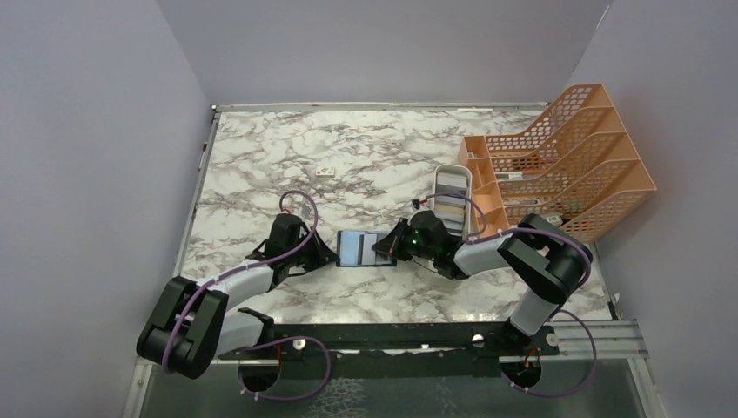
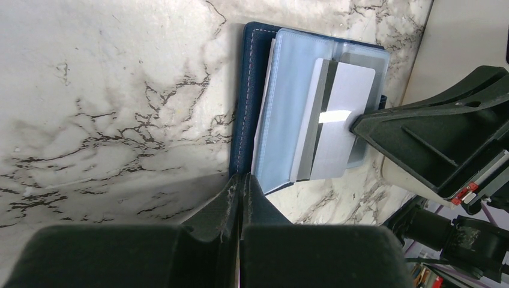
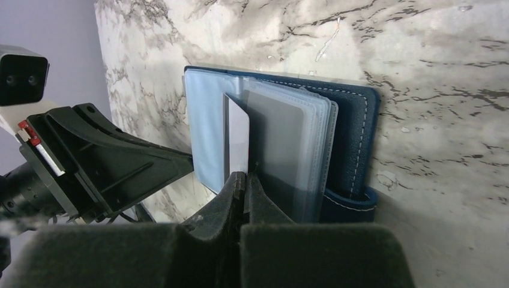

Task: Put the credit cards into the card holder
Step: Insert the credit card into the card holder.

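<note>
I see L tool (image 2: 243,180) clenched, tips at open card holder's (image 1: 365,247) navy edge on marble worktop (image 1: 261,165); R tool (image 3: 246,179) clenched on silver credit card (image 3: 238,135) over holder's clear sleeves.

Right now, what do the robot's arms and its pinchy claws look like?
The left arm and right arm are chunky black blocks joined by pale grey tubes, with thin purple cables looping along them. The right arm has a tiny green light near its wrist. The left gripper and right gripper are matte black, with two wedge-shaped fingers each.
</note>
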